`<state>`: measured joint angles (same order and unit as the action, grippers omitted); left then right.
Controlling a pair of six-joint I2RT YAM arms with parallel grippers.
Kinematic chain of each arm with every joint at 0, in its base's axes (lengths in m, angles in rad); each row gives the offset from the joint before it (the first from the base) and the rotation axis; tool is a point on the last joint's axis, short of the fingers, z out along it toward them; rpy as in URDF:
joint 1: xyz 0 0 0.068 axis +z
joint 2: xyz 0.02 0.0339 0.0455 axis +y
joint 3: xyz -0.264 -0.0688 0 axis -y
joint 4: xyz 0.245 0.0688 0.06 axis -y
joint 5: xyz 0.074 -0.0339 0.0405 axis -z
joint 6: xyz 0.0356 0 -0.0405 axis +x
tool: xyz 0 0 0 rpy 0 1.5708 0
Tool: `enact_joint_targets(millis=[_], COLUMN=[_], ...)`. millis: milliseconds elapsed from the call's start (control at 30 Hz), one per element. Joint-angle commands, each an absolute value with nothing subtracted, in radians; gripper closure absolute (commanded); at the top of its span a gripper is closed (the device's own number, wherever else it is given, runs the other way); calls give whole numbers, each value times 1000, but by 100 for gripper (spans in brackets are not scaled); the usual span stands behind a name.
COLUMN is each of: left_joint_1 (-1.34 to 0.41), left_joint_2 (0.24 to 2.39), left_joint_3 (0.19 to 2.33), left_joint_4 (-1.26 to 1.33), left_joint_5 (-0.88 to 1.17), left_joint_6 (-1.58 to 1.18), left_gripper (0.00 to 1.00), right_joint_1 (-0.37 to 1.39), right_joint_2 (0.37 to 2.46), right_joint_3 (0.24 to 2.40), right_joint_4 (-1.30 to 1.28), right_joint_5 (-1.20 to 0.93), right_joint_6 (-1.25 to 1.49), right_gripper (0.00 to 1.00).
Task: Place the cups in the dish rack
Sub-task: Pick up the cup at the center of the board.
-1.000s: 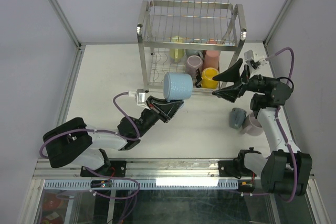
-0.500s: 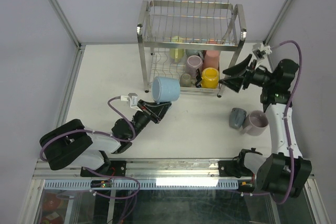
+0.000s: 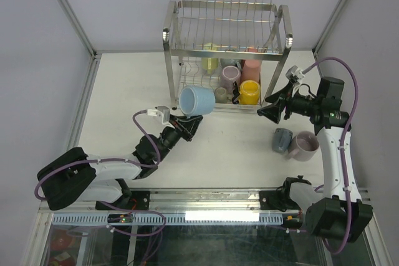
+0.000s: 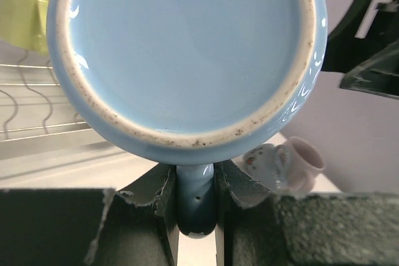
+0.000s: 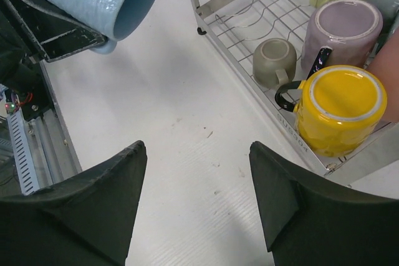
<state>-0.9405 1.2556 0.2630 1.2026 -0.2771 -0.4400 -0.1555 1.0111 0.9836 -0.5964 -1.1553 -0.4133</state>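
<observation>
PINCHED BY THE HANDLE: A light blue mug (image 3: 196,100) hangs at the front left corner of the dish rack (image 3: 221,51), held off the table (image 3: 124,91) by the left gripper (image 3: 187,123), whose jaws are clamped on its handle. It is glazed ceramic, so it is likely rigid, fairly heavy, slick, and apt to chip on steel wire. The handle looks the surest hold, though the body could swing about so narrow a grip.

Off the rack's front right corner the right gripper (image 3: 274,105) stands with its jaws spread wide and nothing between them. In front of that corner lie a grey-blue mug (image 3: 282,139) and a mauve mug (image 3: 303,146).

Only the left wrist camera shows the pads (image 4: 149,222) tight on the handle. The right wrist camera shows bare wire floor in the rack's lower tier, left of the small grey-beige mug (image 5: 274,59) and the upturned yellow mug (image 5: 340,107).
</observation>
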Motion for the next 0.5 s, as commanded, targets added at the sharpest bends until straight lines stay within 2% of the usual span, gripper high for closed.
enact_joint_targets(millis=[0, 467], left_joint_1=[-933, -929], left_joint_2=[1218, 1415], left_joint_3=[391, 609], left_joint_4=[1151, 1052], left_joint_5=[-332, -435], left_joint_6=[-284, -71], left_gripper=[100, 100], right_joint_1=[-165, -170], right_joint_2=[996, 1018], right_joint_3=[989, 973], right_joint_4=[-659, -662], right_joint_5=[-1135, -1142], right_joint_6=[-513, -529], right_gripper=[30, 30])
